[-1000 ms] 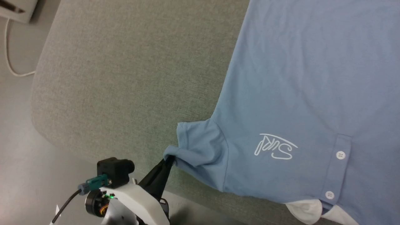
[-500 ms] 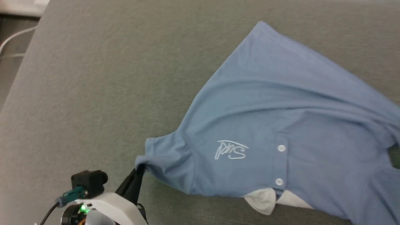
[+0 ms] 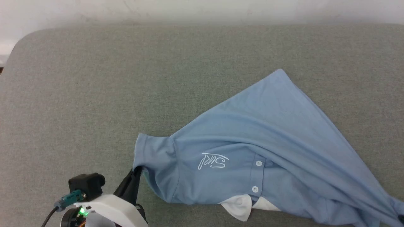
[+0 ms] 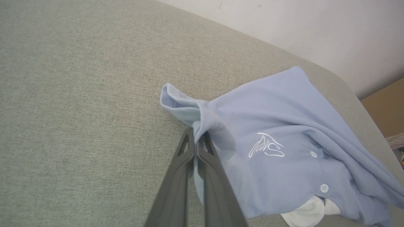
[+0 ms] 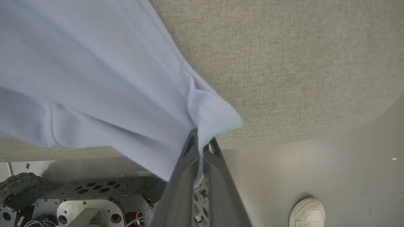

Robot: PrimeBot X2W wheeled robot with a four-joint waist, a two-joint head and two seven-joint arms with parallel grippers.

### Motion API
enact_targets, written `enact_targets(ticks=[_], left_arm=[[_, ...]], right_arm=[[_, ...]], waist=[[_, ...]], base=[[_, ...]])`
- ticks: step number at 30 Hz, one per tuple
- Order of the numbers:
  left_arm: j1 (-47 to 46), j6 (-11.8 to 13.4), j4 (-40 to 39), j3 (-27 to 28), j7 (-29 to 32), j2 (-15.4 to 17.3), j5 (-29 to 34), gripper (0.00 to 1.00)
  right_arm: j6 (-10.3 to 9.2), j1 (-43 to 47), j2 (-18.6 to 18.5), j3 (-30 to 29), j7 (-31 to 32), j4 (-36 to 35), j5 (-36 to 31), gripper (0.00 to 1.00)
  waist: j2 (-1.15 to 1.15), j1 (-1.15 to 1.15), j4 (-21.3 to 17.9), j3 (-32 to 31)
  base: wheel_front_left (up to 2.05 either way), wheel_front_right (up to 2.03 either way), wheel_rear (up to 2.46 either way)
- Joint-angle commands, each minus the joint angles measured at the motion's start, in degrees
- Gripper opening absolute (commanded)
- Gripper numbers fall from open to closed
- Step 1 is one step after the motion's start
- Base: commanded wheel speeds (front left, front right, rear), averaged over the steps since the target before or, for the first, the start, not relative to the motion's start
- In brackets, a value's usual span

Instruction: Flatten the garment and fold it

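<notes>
The garment is a light blue polo shirt lying crumpled on a grey fabric surface, front up, with white script logo, two white buttons and white collar at its near edge. My left gripper is shut on the garment's left sleeve hem at the lower left. In the left wrist view the left gripper pinches that sleeve fold of the garment. In the right wrist view my right gripper is shut on a bunched edge of the garment, held up over the surface's near edge.
A pale wall runs behind the surface's rounded far edge. In the right wrist view the robot's dark base lies below, and a person's white shoe stands on the grey floor.
The head camera has swung, so the surface's far edge and wall now show. The garment has become stretched and drawn into folds between both grippers; the left gripper still holds the sleeve.
</notes>
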Motion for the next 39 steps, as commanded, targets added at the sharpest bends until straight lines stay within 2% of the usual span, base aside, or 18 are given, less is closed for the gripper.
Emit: enact_targets(ticks=[1,4,5,6,12,16,19,23,29,34,39], left_arm=[[-1.0,0.2,0.5,-0.1,-0.5,-0.3,0.0,0.0],[-1.7,-0.2,1.0,-0.8,-0.4,-0.7,0.0,0.0],[-1.9,-0.3,1.1,-1.0,-0.3,-0.7,0.1,0.0],[-2.1,-0.3,1.2,-1.1,-0.3,-0.7,0.2,0.0],[-3.4,-0.7,0.0,-2.1,0.0,-0.7,0.8,0.0],[-4.9,-1.3,-2.3,-3.2,0.0,-1.4,1.2,0.0],[-6.2,-1.5,-3.1,-4.3,0.1,-1.8,2.2,0.0],[-8.0,-2.1,-4.0,-5.8,-0.1,-2.9,2.9,0.0],[-10.3,-3.5,-3.7,-8.2,-0.4,-4.9,3.2,0.0],[-11.0,-4.1,-2.8,-9.4,-1.1,-6.3,3.1,0.0],[-11.1,-4.7,-1.7,-10.4,-1.7,-7.4,2.7,0.0]], right_arm=[[-0.12,1.1,0.8,-0.3,0.4,-0.5,-0.9,0.0],[-0.12,2.0,1.6,0.0,0.6,-0.1,-1.9,0.0],[-0.12,1.7,1.2,0.1,0.3,-0.3,-2.4,0.67],[-0.12,1.2,0.8,0.3,0.0,-0.6,-2.9,1.0],[-0.12,-6.1,-3.5,4.0,0.4,-4.3,-2.2,1.0],[-0.12,-14.8,-8.1,9.2,2.0,-6.5,-1.0,1.0],[-0.12,-23.3,-9.5,13.1,2.7,-5.8,0.1,1.0],[-0.12,-34.3,-10.6,19.1,1.8,-1.7,-0.7,1.0],[-0.12,-45.8,-12.7,26.7,1.1,8.0,-2.6,1.0],[-0.12,-51.2,-16.0,32.4,1.0,16.1,-4.5,1.0],[-0.12,-52.9,-17.9,35.9,1.3,21.2,-3.7,1.0]], waist=[[0.0,0.01,-0.3,-0.5],[0.0,0.01,0.4,-0.2],[0.0,0.01,0.7,0.0],[0.0,0.01,0.9,0.1],[0.0,0.01,3.5,2.3],[0.0,0.01,6.4,6.1],[0.0,0.01,9.0,8.9],[0.0,0.01,12.6,12.6],[0.0,0.01,17.9,16.5],[0.0,0.01,21.1,18.3],[0.0,0.01,22.3,18.9]], base=[[0.0,0.0,0.0],[0.0,0.0,0.0],[0.0,0.0,0.0],[0.0,0.0,0.0],[0.0,0.0,0.0],[0.0,0.0,0.0],[0.0,0.0,0.0],[0.0,0.0,0.0],[0.0,0.0,0.0],[0.0,0.0,0.0],[0.0,0.0,0.0]])
